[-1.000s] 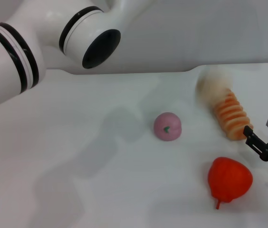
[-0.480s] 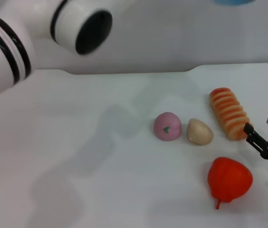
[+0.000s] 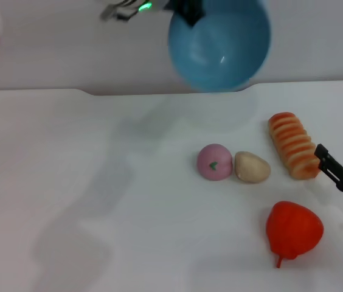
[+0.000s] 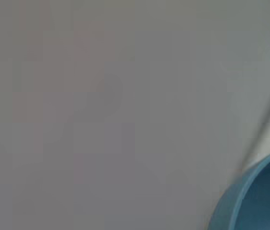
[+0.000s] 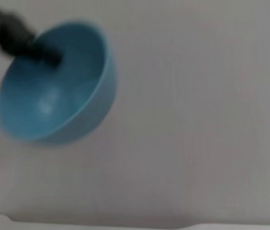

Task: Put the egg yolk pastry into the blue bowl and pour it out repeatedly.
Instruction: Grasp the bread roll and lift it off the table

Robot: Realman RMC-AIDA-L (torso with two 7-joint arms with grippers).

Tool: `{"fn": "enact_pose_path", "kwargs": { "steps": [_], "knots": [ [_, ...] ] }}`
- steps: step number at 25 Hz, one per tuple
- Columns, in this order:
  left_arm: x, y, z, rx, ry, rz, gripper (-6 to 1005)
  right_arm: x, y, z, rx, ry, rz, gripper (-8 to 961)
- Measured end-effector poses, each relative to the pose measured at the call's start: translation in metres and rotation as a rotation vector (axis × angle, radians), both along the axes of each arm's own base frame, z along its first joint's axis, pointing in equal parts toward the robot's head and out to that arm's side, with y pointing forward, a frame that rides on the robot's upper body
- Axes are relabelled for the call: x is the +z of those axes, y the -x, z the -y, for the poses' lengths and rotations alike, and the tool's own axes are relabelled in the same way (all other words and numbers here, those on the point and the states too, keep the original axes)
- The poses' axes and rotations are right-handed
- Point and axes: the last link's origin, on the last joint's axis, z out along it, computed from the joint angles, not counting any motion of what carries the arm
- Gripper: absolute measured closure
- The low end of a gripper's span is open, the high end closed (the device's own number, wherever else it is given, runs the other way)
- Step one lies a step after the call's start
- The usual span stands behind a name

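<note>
2 foods flank the egg yolk pastry (image 3: 252,167); left tool (image 3: 187,12) grips the blue bowl (image 3: 220,42) aloft.

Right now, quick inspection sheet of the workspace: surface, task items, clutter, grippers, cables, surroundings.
Surface: white table, flat, no spills seen.
Job's things: blue bowl held in the air above the table's far edge, tipped so its inside faces the head camera, empty; egg yolk pastry lying on the table, touching the pink bun.
Clutter: orange-striped ridged bread; red fruit-shaped item.
Grippers: left gripper shut on the bowl's rim; right gripper open, low beside the bread's near end.
Cables: nothing seen.
Surroundings: plain pale wall behind the table.
</note>
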Motion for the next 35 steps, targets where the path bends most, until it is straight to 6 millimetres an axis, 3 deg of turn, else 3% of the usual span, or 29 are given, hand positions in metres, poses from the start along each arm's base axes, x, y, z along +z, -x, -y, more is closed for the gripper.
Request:
{"fn": "enact_pose_path", "kwargs": {
  "steps": [8, 13, 18, 22, 29, 35],
  "knots": [
    [0.001, 0.052, 0.011, 0.223, 0.049, -0.068, 1000, 0.024, 0.011, -0.024, 0.015, 0.064, -0.127, 267],
    [0.003, 0.083, 0.020, 0.359, 0.076, -0.045, 1000, 0.043, 0.018, -0.051, -0.099, 0.207, -0.167, 268],
    [0.001, 0.105, 0.027, 0.449, 0.090, -0.030, 1000, 0.062, 0.041, -0.074, -0.172, 0.317, -0.142, 268],
    [-0.001, 0.113, 0.031, 0.480, 0.104, -0.022, 1000, 0.077, 0.067, -0.093, -0.227, 0.380, -0.125, 268],
    [-0.005, 0.120, 0.034, 0.510, 0.118, -0.005, 999, 0.086, 0.100, -0.124, -0.365, 0.529, -0.111, 268],
    [-0.006, 0.121, 0.033, 0.502, 0.107, 0.006, 1000, 0.072, 0.111, -0.141, -0.551, 0.704, -0.089, 269]
  ]
}}
